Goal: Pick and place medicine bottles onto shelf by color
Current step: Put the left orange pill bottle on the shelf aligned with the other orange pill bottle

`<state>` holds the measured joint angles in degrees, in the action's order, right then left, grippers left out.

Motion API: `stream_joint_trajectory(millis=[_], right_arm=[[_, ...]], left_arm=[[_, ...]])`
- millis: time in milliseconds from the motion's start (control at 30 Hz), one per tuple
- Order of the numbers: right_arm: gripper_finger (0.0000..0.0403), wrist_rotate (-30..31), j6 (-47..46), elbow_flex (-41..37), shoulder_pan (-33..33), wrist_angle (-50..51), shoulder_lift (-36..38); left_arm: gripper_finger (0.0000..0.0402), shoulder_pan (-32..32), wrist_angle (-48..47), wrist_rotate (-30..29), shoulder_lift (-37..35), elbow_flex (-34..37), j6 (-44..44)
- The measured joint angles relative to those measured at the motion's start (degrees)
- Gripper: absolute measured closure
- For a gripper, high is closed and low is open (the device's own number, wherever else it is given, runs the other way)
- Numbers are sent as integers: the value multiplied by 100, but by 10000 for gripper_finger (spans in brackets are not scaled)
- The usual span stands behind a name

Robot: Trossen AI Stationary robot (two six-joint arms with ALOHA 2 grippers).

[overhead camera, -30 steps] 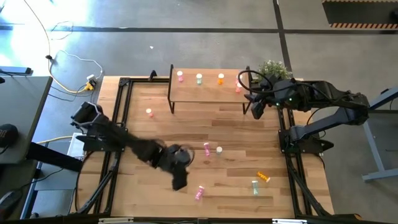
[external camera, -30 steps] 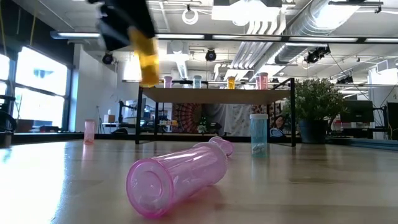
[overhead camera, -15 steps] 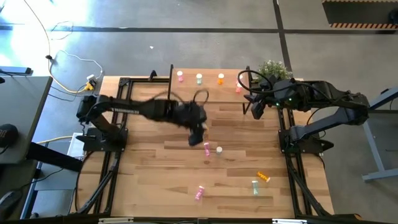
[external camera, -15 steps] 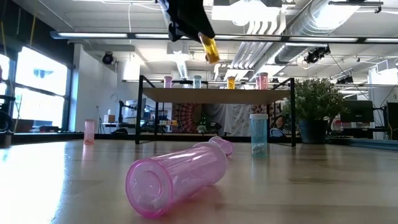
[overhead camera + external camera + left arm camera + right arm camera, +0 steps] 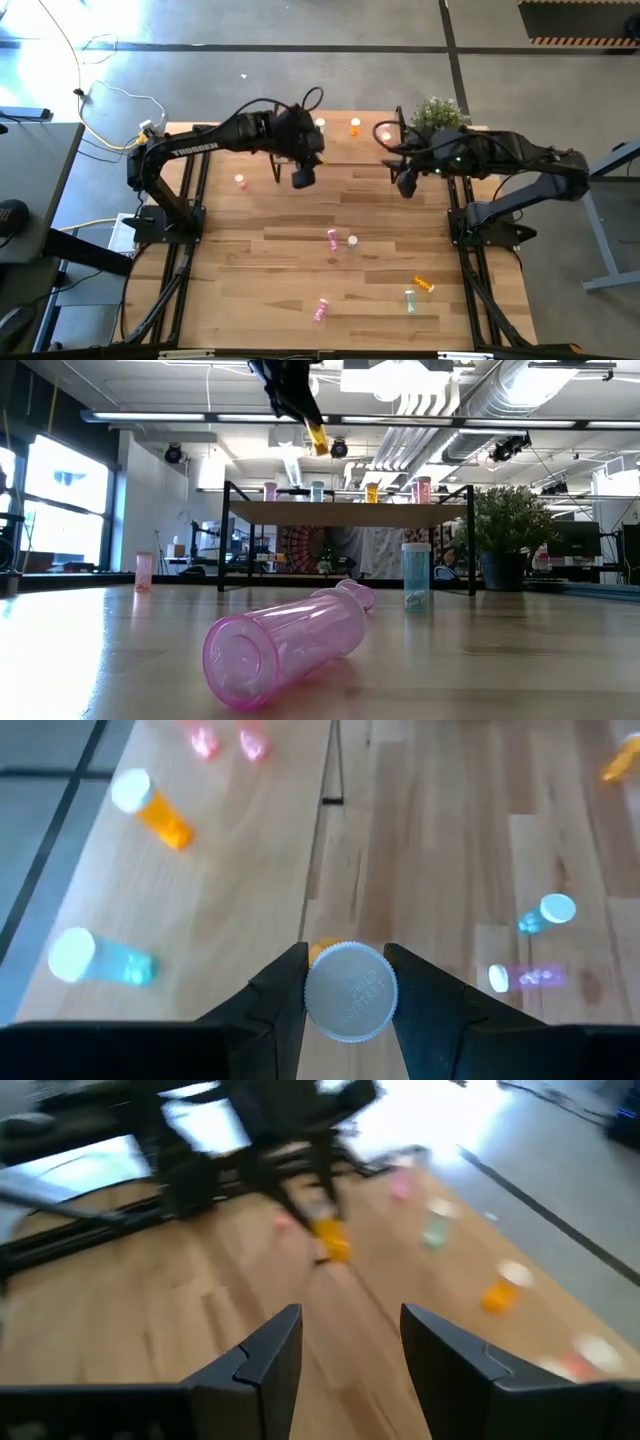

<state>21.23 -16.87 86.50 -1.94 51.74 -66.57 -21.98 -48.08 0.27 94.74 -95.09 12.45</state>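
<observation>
High view: left gripper (image 5: 303, 177) hangs at the shelf's (image 5: 340, 145) near edge, left of centre, pinching an orange bottle (image 5: 347, 990) by its cap end. Right gripper (image 5: 405, 183) waits off the shelf's right end, fingers spread, holding nothing. More bottles stand along the shelf's far edge.

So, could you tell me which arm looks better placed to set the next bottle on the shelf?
Left. The left gripper already clamps an orange bottle above the shelf. The right gripper is open and holds nothing.
</observation>
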Motion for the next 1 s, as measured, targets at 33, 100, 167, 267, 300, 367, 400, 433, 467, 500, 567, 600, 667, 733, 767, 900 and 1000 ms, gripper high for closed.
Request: stream_joint_trajectory(millis=[33, 100, 167, 267, 300, 367, 400, 433, 467, 500, 567, 600, 667, 733, 767, 900, 1000], right_arm=[[242, -216, 158, 0, 28, -118, -52], [242, -555, 366, 0, 103, -234, -168], [242, -726, 522, 0, 190, -312, -261], [242, -999, 632, 0, 356, -345, -406], [242, -1100, 642, 0, 415, -393, -455], [242, -1317, 643, 0, 523, -566, -548], [242, -1438, 656, 0, 572, -670, -592], [242, -1565, 676, 0, 617, -764, -632], [242, -1670, 686, 0, 651, -858, -671], [242, -1738, 688, 0, 681, -945, -706], [242, -1791, 724, 0, 721, -1030, -757], [242, -1809, 772, 0, 731, -1055, -777], [242, -1843, 827, 0, 756, -1070, -814], [242, -2028, 920, 0, 780, -1061, -828], [242, -2156, 979, 0, 796, -1070, -835], [242, -2492, 1091, 0, 845, -1057, -845], [242, -2811, 1093, 0, 910, -1046, -845]], left_arm=[[284, -9, -5, 85, 0, -48, 114], [284, 7, -21, 275, 2, -151, 378], [284, 40, -18, 508, 2, -235, 656], [284, 106, -4, 812, 2, -359, 994], [284, 134, 29, 861, 2, -395, 1082], [284, 208, 79, 875, 2, -471, 1265], [284, 246, 129, 878, 2, -496, 1361], [284, 290, 205, 877, 2, -523, 1453], [284, 340, 258, 879, 2, -547, 1534], [284, 385, 318, 881, 2, -555, 1612], [284, 494, 487, 883, 2, -556, 1726], [284, 542, 565, 885, 2, -556, 1769], [284, 630, 727, 887, 2, -556, 1822], [284, 702, 878, 889, 2, -556, 1825], [284, 736, 932, 890, 2, -556, 1842], [284, 856, 1150, 887, 2, -556, 1930], [284, 920, 1329, 879, 2, -556, 1928]])
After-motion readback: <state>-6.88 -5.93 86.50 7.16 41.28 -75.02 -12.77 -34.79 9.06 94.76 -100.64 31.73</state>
